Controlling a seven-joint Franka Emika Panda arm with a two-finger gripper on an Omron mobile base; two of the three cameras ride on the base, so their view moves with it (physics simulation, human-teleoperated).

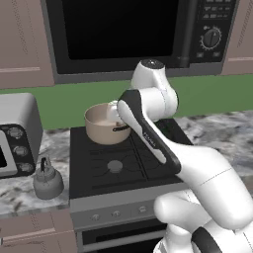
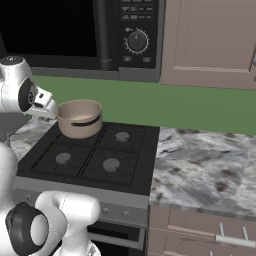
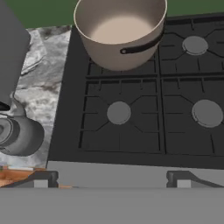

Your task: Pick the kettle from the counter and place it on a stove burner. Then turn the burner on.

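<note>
The small grey kettle (image 1: 48, 181) (image 3: 18, 134) stands upright on the marbled counter (image 1: 20, 192) (image 3: 40, 87), just left of the black stove. My gripper (image 3: 112, 180) hovers above the stove's front edge, to the right of the kettle and apart from it. It is open, with its fingertips (image 3: 41, 179) spread wide and nothing between them. The front left stove burner (image 1: 114, 166) (image 2: 63, 158) (image 3: 118, 113) is bare. The front right burner (image 2: 110, 163) (image 3: 207, 113) and the rear right burner (image 2: 122, 136) (image 3: 194, 44) are bare too.
A tan saucepan (image 1: 105, 123) (image 2: 80, 117) (image 3: 120, 33) sits on the rear left burner. A grey toaster oven (image 1: 17, 133) stands behind the kettle. A dark microwave (image 1: 133, 34) hangs overhead. Knobs (image 1: 116, 213) line the stove front. More counter (image 2: 200, 165) lies to the right.
</note>
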